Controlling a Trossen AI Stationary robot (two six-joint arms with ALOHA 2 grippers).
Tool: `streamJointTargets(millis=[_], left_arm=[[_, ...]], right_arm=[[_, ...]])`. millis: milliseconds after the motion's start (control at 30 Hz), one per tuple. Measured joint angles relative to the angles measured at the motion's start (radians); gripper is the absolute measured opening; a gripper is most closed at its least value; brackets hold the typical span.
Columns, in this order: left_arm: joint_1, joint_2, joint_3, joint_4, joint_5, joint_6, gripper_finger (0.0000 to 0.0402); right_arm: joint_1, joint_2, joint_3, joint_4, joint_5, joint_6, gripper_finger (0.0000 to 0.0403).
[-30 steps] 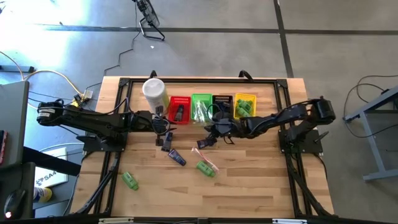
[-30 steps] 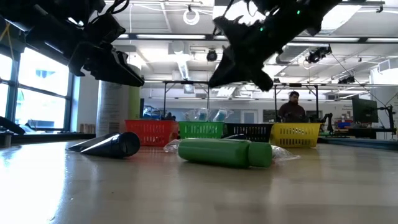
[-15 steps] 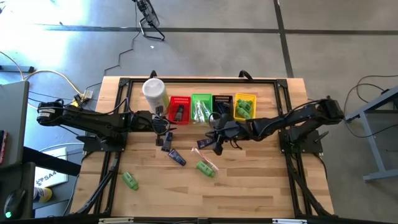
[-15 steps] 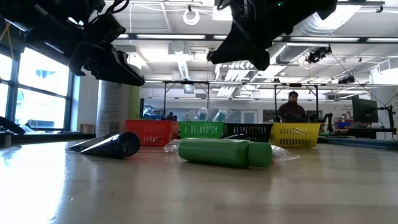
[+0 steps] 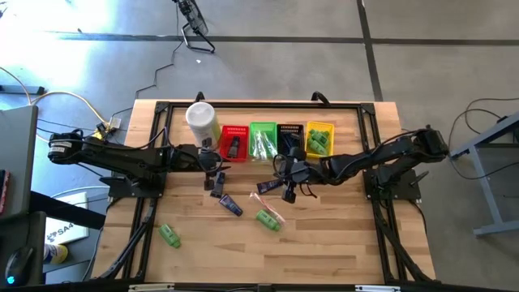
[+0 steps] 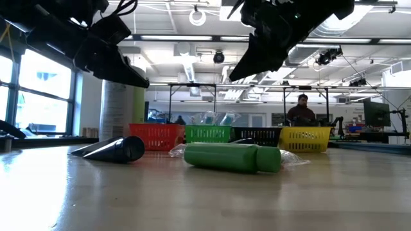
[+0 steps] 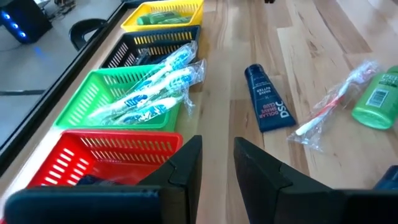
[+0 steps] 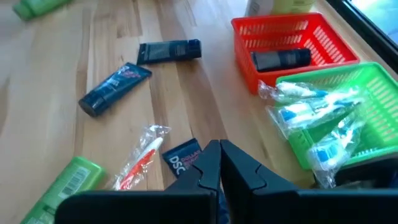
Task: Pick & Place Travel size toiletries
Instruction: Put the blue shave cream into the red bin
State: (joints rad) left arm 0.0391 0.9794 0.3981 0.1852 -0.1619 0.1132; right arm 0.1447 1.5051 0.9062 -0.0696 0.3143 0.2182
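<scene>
High view shows you both arms reaching in over the middle of the surface (image 5: 324, 243). Your right gripper (image 5: 287, 188) hangs just in front of the black basket (image 5: 289, 136), its jaws pressed together with nothing between them; a navy tube (image 8: 180, 155) lies directly below it, beside a wrapped toothbrush (image 8: 138, 158). Your left gripper (image 5: 212, 169) sits in front of the red basket (image 5: 233, 142), jaws a narrow gap apart and empty.

Toward the middle you have two more navy tubes (image 5: 231, 204) (image 5: 217, 185) and a green bottle (image 5: 268, 220); a second green bottle (image 5: 169, 235) lies nearer the left front corner. Along the far edge, the red basket holds one dark tube (image 8: 280, 59), the green basket (image 5: 262, 140) wrapped toothbrushes (image 8: 317, 112), and the yellow basket (image 5: 319, 136) green bottles. A white canister (image 5: 201, 122) stands next to the red basket.
</scene>
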Motion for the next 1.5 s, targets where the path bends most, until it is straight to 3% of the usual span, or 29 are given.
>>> streamJointTargets(millis=[367, 633, 800, 1067, 1200, 1333, 1500], left_arm=[[0.0, 0.0, 0.0, 0.053, 0.0, -0.155, 0.0088], [0.0, 0.0, 0.0, 0.146, 0.0, -0.201, 0.0088], [0.0, 0.0, 0.0, 0.156, 0.0, -0.197, 0.0088], [0.0, 0.0, 0.0, 0.155, 0.0, -0.197, 0.0088], [0.0, 0.0, 0.0, 0.154, 0.0, -0.197, 0.0088], [0.0, 0.0, 0.0, 0.153, 0.0, -0.197, 0.0088], [0.0, 0.0, 0.0, 0.153, 0.0, -0.197, 0.0088]], right_arm=[[-0.003, 0.0, 0.0, 0.105, -0.001, -0.034, 0.0002], [-0.003, 0.0, 0.0, -0.038, 0.0, -0.04, 0.0013], [-0.003, 0.0, 0.0, -0.117, 0.007, -0.008, 0.0071], [-0.003, 0.0, 0.0, -0.114, 0.022, 0.02, 0.0214], [-0.003, 0.0, 0.0, -0.115, -0.023, 0.02, 0.0272], [-0.003, 0.0, 0.0, -0.117, -0.079, -0.001, 0.0296], [-0.003, 0.014, 0.0, -0.136, -0.111, -0.009, 0.0291]])
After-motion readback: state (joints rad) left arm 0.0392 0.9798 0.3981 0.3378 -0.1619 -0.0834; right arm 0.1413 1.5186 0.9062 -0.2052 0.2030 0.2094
